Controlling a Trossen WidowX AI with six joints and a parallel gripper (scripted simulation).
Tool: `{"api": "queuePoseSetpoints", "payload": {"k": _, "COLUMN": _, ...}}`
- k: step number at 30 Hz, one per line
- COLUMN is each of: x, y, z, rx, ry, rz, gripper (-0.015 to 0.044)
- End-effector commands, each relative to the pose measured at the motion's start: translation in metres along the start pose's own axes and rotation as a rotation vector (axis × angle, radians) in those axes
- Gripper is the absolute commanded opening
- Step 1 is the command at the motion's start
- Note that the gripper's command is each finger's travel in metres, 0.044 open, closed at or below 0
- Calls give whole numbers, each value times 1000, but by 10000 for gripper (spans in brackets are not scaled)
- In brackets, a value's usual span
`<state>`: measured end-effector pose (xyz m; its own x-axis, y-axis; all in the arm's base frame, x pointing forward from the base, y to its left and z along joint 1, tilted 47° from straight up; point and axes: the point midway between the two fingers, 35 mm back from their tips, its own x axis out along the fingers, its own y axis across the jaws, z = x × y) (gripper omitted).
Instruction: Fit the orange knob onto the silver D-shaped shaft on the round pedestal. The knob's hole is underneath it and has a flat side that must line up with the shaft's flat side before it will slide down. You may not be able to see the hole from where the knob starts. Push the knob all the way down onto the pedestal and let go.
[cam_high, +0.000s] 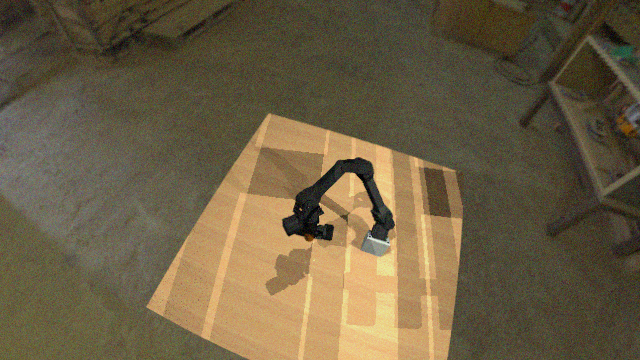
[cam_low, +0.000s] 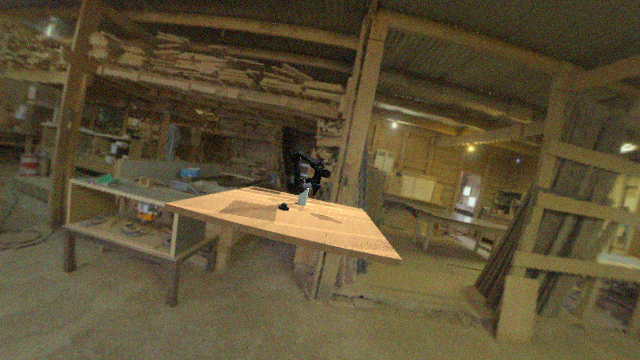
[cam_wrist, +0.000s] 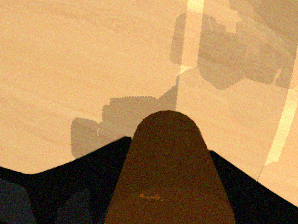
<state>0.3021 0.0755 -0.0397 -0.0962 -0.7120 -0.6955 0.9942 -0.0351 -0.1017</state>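
Where the orange knob (cam_high: 309, 238) (cam_wrist: 168, 172) is: in the pincer (cam_high: 315, 231) (cam_wrist: 166, 151), with a black finger on each side of it in the wrist view.
Pincer state: closed onto the knob, the fingers kept apart by its width.
Knob shape: rounded at the far end and broadening toward the lower edge of the wrist view; its hole is not visible.
Arm (cam_high: 356, 166) (cam_low: 300, 172): black, bent in an arch in the top view, with a pale grey block (cam_high: 376, 245) (cam_low: 303, 197) at the opposite end from the pincer.
Surface (cam_high: 260, 300) (cam_low: 330, 235) (cam_wrist: 60, 60): pale wood, crossed by bright bands and dark shadows.
Small dark thing (cam_low: 283, 206): on the surface near the grey block in the exterior view; too small to identify.
Shaft and pedestal: cannot be made out, so the knob's alignment with them cannot be told.
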Motion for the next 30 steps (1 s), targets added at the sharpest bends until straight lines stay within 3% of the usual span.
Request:
{"api": "queuePoseSetpoints", "payload": {"k": 1, "x": -3, "y": 2, "z": 3, "rx": 4, "ry": 8, "rz": 1, "gripper": 0}}
{"api": "queuePoseSetpoints", "payload": {"k": 30, "x": 16, "y": 28, "z": 84, "rx": -2, "ry": 31, "rz": 13, "gripper": 0}}
